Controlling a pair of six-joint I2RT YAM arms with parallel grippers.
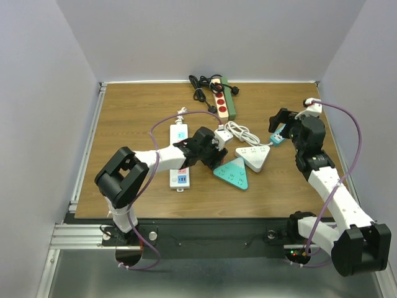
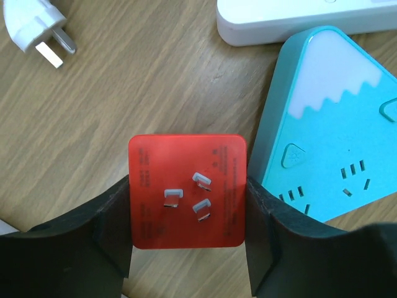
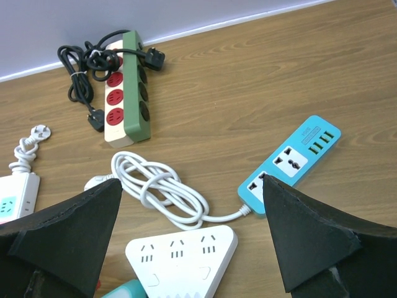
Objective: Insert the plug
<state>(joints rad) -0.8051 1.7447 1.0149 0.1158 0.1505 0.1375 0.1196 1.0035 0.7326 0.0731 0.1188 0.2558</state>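
My left gripper point(image 2: 187, 198) is clamped on the red three-pin plug point(image 2: 152, 205), just beside the teal triangular socket block point(image 2: 335, 118). My right gripper point(image 3: 191, 186) hangs with its jaws apart. Surface: wood-grain tabletop point(image 1: 133, 105). Beyond: plain pale walls point(image 1: 211, 37).

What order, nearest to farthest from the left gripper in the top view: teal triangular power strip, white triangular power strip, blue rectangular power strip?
From the left gripper holding a red square plug:
1. teal triangular power strip, beside it.
2. white triangular power strip, farther right.
3. blue rectangular power strip, farthest right.
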